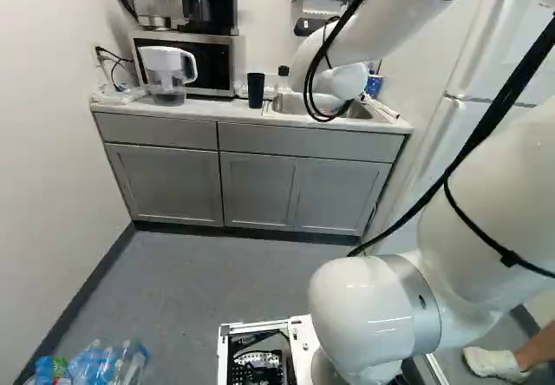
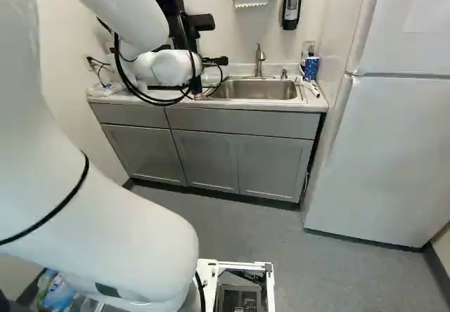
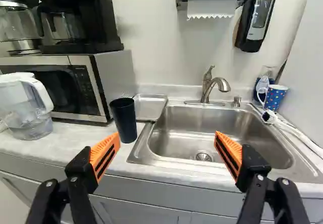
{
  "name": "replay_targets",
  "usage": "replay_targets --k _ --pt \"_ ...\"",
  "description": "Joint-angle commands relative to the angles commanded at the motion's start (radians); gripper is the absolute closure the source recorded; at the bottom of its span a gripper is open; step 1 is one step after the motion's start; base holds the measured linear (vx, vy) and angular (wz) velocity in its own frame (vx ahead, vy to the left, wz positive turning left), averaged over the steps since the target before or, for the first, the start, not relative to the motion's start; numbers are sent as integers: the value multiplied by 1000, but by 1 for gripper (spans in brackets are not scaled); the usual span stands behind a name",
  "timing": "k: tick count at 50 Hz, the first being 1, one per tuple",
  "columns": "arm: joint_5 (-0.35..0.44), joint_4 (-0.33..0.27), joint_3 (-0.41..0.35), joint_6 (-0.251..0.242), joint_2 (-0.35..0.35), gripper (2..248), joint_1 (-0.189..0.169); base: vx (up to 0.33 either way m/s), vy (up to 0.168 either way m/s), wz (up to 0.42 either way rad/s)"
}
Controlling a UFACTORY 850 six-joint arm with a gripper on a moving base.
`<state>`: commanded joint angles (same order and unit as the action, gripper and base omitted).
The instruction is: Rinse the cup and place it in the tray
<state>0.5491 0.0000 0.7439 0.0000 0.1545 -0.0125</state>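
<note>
My gripper (image 2: 190,41) shows in the right base view as a black part beyond the white wrist, its fingertips hidden. The wrist view has the gripper (image 3: 167,137) wide open with nothing between its orange pads. The dark cup (image 3: 124,119) stands upright on the counter, ahead of one finger and apart from it; the left base view shows the same cup (image 1: 256,90) beside the sink. A shallow metal tray (image 3: 150,118) lies just behind the cup, next to the sink's rim. The steel sink (image 3: 169,159) has its faucet (image 3: 206,87) at the back.
A water pitcher (image 3: 31,108) and a microwave (image 3: 113,75) are on the counter on the cup's far side from the sink. Across the sink are a spotted mug (image 3: 274,99) and a brush (image 3: 269,117). A soap dispenser (image 3: 259,17) hangs above. The fridge (image 2: 380,150) stands right of the cabinets.
</note>
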Motion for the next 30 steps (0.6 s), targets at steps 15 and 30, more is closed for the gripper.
replay_targets --k 15,30 --pt "-41 0 39 0 -8 3 0 0 0 0" --pt "-67 0 80 0 -18 3 0 0 0 0"
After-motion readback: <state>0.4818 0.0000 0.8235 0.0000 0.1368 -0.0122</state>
